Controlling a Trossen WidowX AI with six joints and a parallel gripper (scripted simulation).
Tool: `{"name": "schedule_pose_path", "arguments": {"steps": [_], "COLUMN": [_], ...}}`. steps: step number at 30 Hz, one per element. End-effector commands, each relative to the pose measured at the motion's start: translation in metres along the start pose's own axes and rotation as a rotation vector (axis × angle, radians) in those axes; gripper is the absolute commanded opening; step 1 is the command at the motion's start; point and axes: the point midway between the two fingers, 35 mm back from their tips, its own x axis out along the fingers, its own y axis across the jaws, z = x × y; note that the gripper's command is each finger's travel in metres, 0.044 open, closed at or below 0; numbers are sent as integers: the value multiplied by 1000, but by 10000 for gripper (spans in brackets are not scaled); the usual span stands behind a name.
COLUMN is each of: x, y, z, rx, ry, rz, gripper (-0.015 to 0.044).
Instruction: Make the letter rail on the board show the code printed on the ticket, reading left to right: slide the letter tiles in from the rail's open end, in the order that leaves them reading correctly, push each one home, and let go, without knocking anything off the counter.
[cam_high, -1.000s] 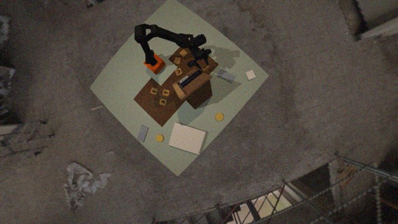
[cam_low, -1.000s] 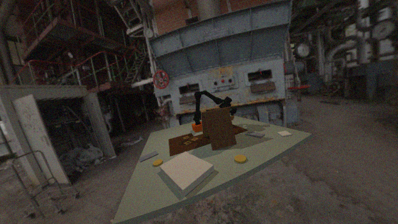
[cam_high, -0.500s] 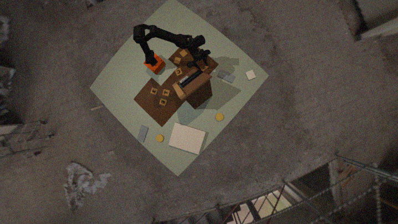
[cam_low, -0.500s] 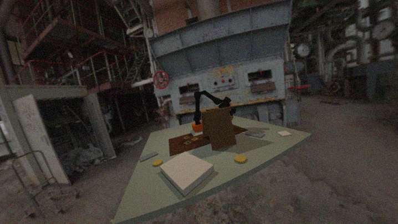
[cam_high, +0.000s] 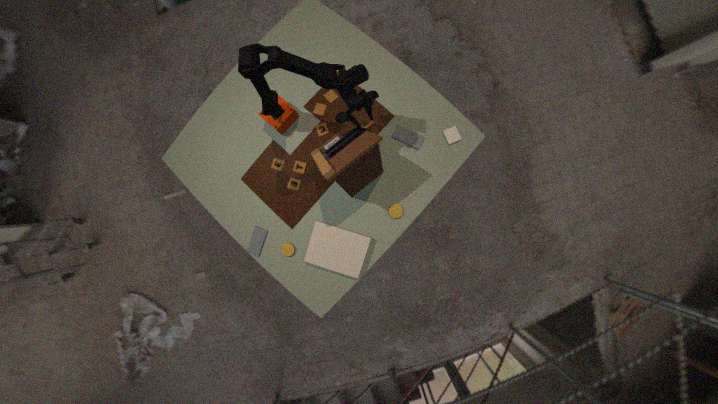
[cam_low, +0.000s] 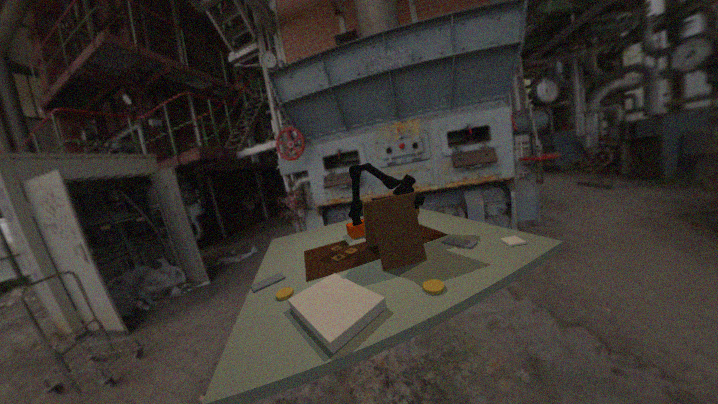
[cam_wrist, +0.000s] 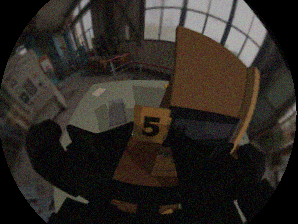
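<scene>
Counting tiles, we find seven: one marked 5 (cam_high: 368, 124) (cam_wrist: 151, 126) up in our claw (cam_high: 365, 121) (cam_low: 419, 202) (cam_wrist: 150, 127), and six lying on the brown mat (cam_high: 293, 208) (cam_low: 323, 267) (cam_wrist: 142, 167). Our claw is closed on the 5, its fingers either side of it, near the upper-right end of the board (cam_high: 352, 154) (cam_low: 394, 231) (cam_wrist: 210, 72) in the top view. The 5 reads upright in the wrist view; we cannot tell whether it touches the rail (cam_high: 346, 142).

Of the six on the mat, three sit in a group left of the board, one is close by on its rail side, and two, with no letter we can make out, lie farther above it. The ticket's code is too small for us to read.

Around the board we count two yellow discs (cam_high: 395, 211) (cam_low: 433, 286), both below it, one toward the left and one toward the right. We see two grey slabs (cam_high: 407, 136) (cam_low: 459, 241), one near its right end, one well apart at lower left. One big white block (cam_high: 338, 249) (cam_low: 336, 309) lies below it, and one small white square (cam_high: 452, 135) (cam_low: 513, 241) (cam_wrist: 99, 92) well to its right. The board stands between the exterior view and our claw, hiding most of it.
</scene>
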Motion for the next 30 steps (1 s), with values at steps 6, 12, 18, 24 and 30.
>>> {"name": "schedule_pose_path", "arguments": {"steps": [6, 12, 18, 24, 30], "x": [0, 0, 0, 0, 0], "y": [-6, -9, -12, -15, -18], "z": [-1, -1, -1, -1, -1], "rx": [-8, -8, -8, -8, -9], "ry": [2, 2, 2, 2, 2], "rz": [1, 1, 1, 1, 0], "gripper": [0, 0, 0, 0, 0]}}
